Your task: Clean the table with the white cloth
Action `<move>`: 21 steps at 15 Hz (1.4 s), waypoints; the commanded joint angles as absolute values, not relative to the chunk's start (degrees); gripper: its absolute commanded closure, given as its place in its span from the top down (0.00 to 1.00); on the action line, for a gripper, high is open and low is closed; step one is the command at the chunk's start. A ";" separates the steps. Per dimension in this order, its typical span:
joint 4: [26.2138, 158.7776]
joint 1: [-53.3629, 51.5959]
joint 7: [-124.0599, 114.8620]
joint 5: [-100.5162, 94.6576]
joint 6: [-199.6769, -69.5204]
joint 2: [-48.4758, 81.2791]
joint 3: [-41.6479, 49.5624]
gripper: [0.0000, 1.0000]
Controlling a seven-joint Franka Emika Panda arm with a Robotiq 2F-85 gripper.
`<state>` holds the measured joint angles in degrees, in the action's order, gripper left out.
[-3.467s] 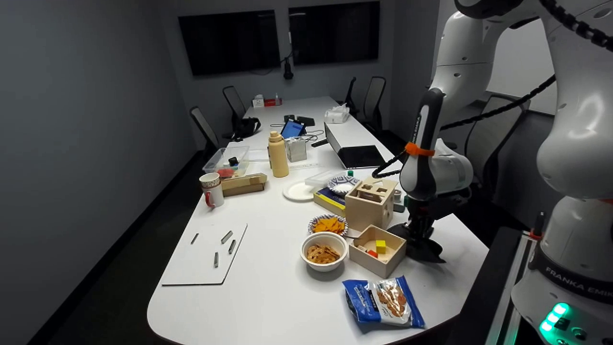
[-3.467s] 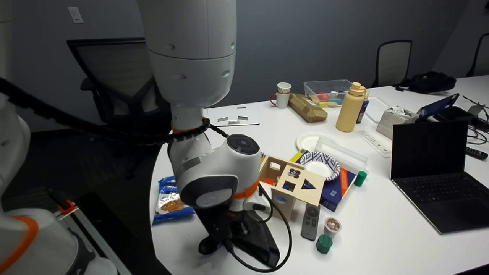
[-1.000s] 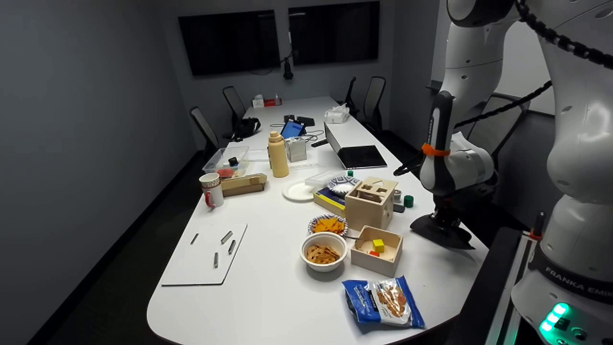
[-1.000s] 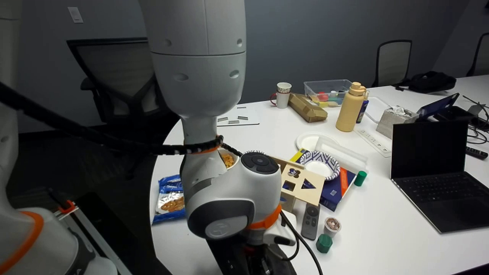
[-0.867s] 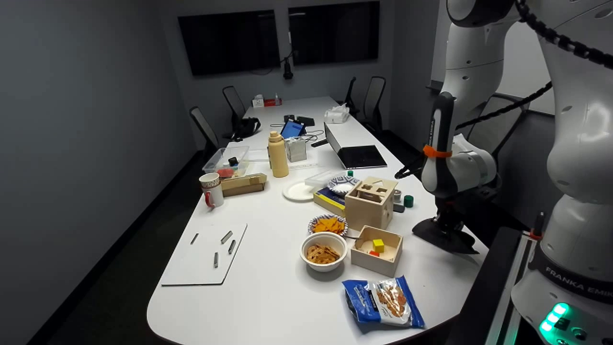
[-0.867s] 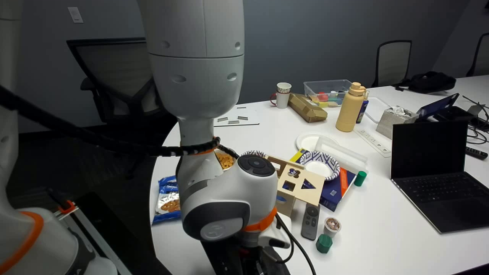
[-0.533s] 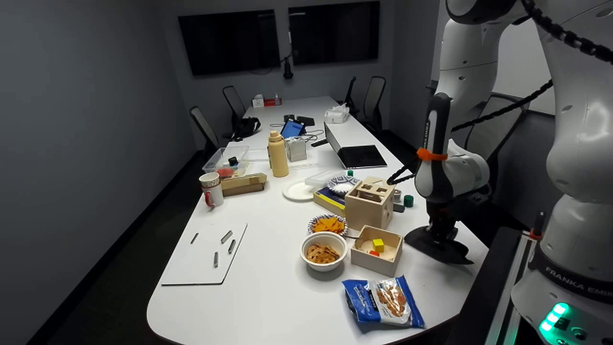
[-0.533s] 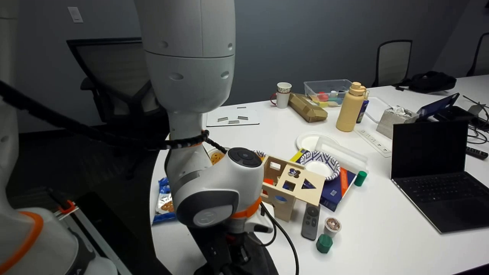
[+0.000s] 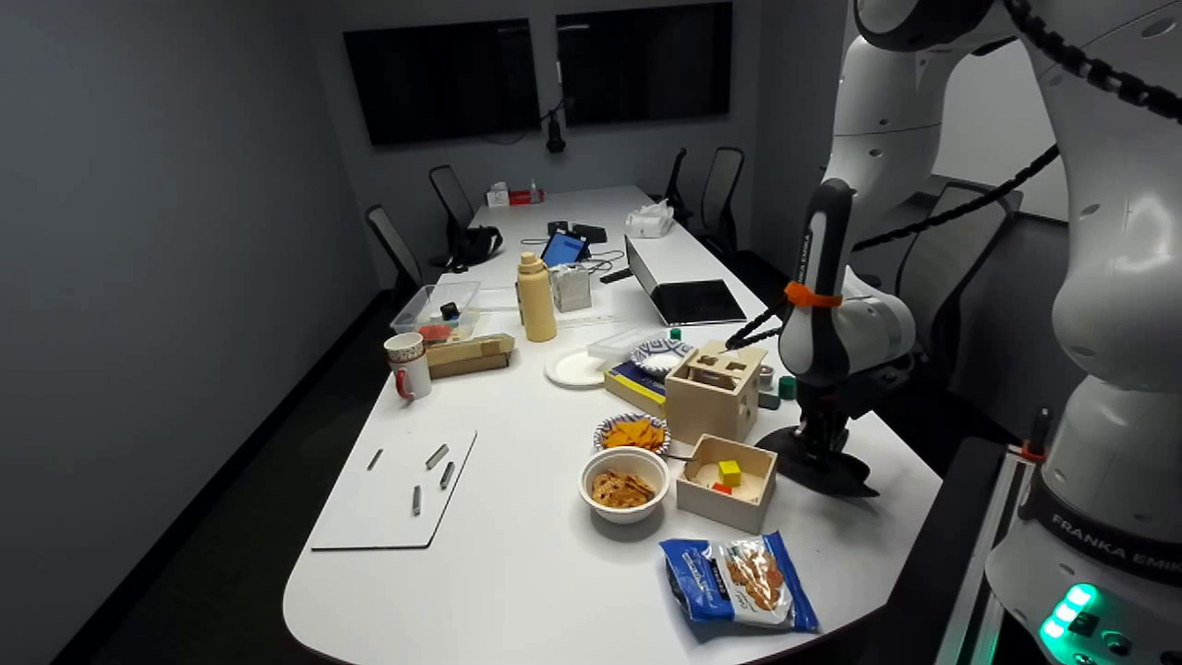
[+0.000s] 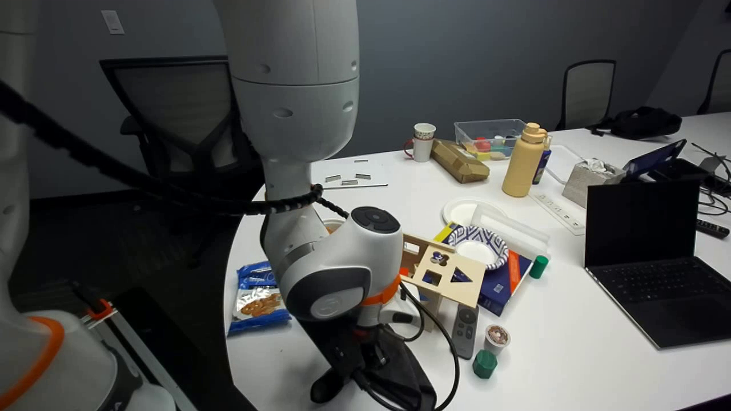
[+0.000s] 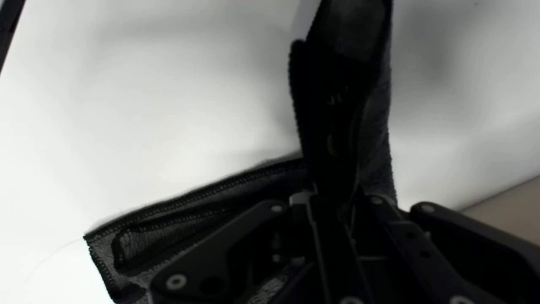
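Observation:
A dark grey to black cloth (image 9: 825, 473) lies bunched under my gripper (image 9: 818, 436) on the white table (image 9: 526, 582). No white cloth shows; this dark one is the only cloth in view. In the wrist view the gripper (image 11: 331, 202) is shut on the cloth (image 11: 202, 198), which spreads to the left with stitched edges and runs forward in a fold. The fingertips are dark and mostly lost in the cloth. In an exterior view the arm partly hides the cloth (image 10: 408, 365). The cloth seems to touch the table, just beside the open wooden box (image 9: 725, 508).
A wooden shape-sorter cube (image 9: 706, 411), a bowl of cookies (image 9: 624, 513), a blue snack bag (image 9: 693, 582) and a chip bowl (image 9: 605, 434) stand around the cloth. A remote (image 10: 464, 334), small cup (image 10: 497, 338) and green block (image 10: 485, 364) lie near the arm.
Over the last second my gripper and the cloth have moved a little towards the wooden box. Since 3.5 s ago the box has turned slightly and its yellow block has shifted.

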<state>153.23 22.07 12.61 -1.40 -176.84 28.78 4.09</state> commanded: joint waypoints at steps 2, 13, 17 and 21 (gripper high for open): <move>148.65 22.22 11.84 -1.80 -177.75 31.74 5.59 0.03; 153.19 24.18 12.72 -2.39 -177.59 29.68 10.23 0.03; 156.94 28.28 13.52 -1.73 -177.87 25.50 3.65 0.03; 157.95 30.58 13.27 -1.58 -180.18 23.18 -0.09 0.03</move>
<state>155.64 27.85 12.56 -1.39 -178.36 26.91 2.15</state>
